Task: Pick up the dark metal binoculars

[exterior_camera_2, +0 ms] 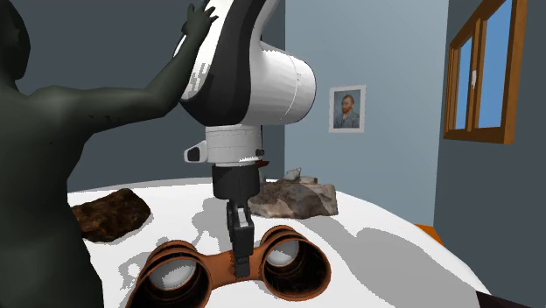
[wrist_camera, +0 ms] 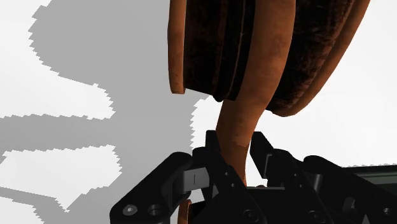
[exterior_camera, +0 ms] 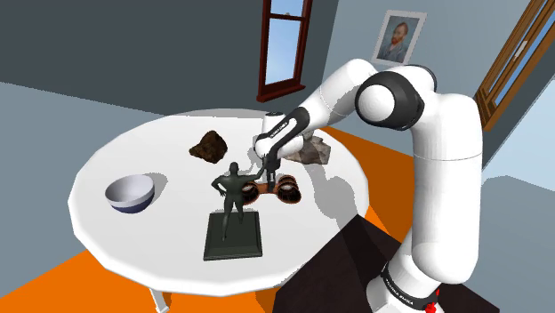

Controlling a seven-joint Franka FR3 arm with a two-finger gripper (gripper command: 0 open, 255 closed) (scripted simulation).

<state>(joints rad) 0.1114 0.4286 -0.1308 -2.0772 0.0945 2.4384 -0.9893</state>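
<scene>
Fingers [exterior_camera_2: 238,229] clasp the bridge of the rust-brown binoculars [exterior_camera_2: 296,269] resting on the white table [exterior_camera_2: 398,249].

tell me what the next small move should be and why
Probably a short, straight lift. The end effector looks closed on the bridge of the binoculars, between the two barrels, and they seem to rest on the table. The statue stands close beside them, so sideways drift looks risky.

The white, dark-jointed arm [exterior_camera: 436,178] reaches over the middle of the round white tabletop [exterior_camera: 142,147] — wrist pointing down — its all-black two-finger gripper [exterior_camera_2: 239,255] closed on the bridge of the rust-brown binoculars [exterior_camera_2: 296,262].
</scene>
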